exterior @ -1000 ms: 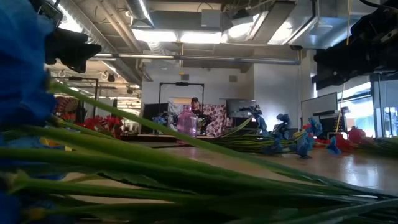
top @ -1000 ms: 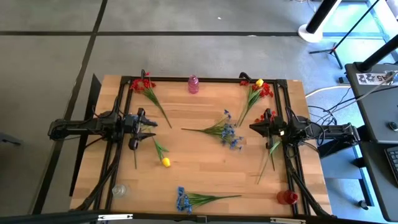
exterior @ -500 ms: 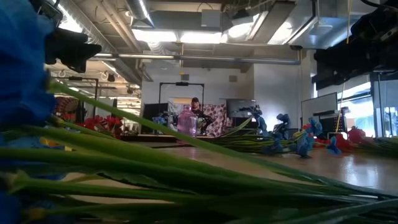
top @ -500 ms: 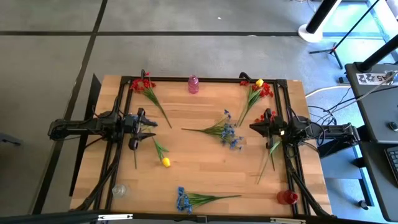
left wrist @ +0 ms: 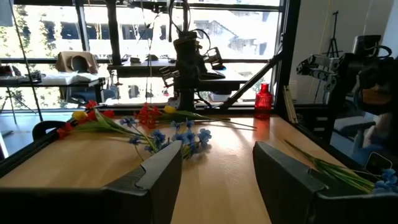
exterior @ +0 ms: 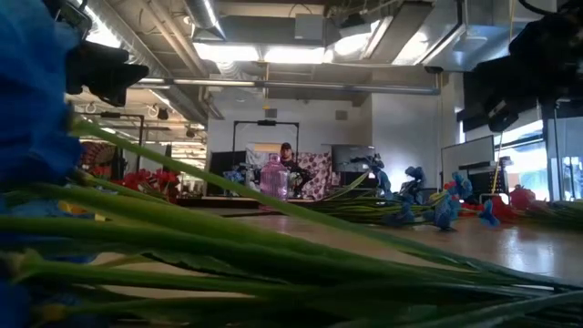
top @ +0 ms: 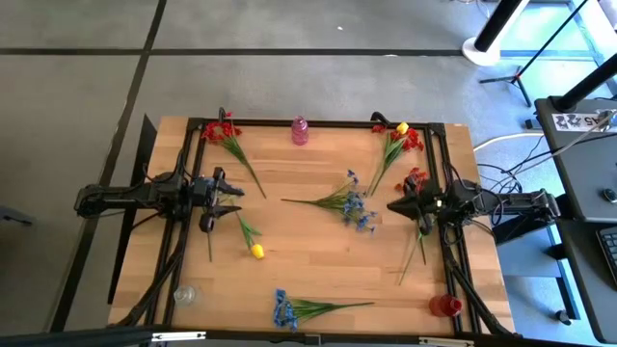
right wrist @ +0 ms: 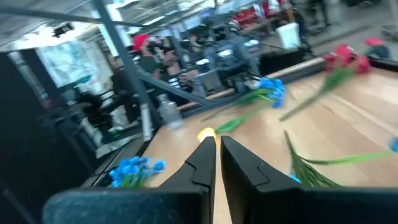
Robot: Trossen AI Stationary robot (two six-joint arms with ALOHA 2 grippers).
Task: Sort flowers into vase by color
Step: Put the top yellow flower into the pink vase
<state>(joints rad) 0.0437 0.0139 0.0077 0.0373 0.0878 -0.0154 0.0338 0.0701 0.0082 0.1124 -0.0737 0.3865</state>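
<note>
Flowers lie flat on the wooden table [top: 308, 260]: a red one [top: 224, 131] at the far left, a red and yellow bunch [top: 397, 141] at the far right, blue ones [top: 355, 206] in the middle and a yellow tulip [top: 256, 251] nearer the left. Another blue one [top: 285, 310] lies by the near edge. A red bloom [top: 415, 179] lies beside my right arm. My left gripper [top: 231, 190] [left wrist: 217, 171] hovers open at the left, holding nothing. My right gripper [top: 393, 204] [right wrist: 217, 155] hovers shut and empty at the right, rolled to one side.
A pink vase [top: 300, 130] stands at the far edge's middle, a red vase [top: 443, 306] at the near right corner and a clear vase [top: 183, 294] at the near left corner. A black frame [top: 198, 145] runs along the table's sides. People sit in the room beyond.
My right gripper has rolled about its own pointing line and tipped a little while staying over the same spot at the right. Its fingers have stayed shut. The flowers have not moved.
</note>
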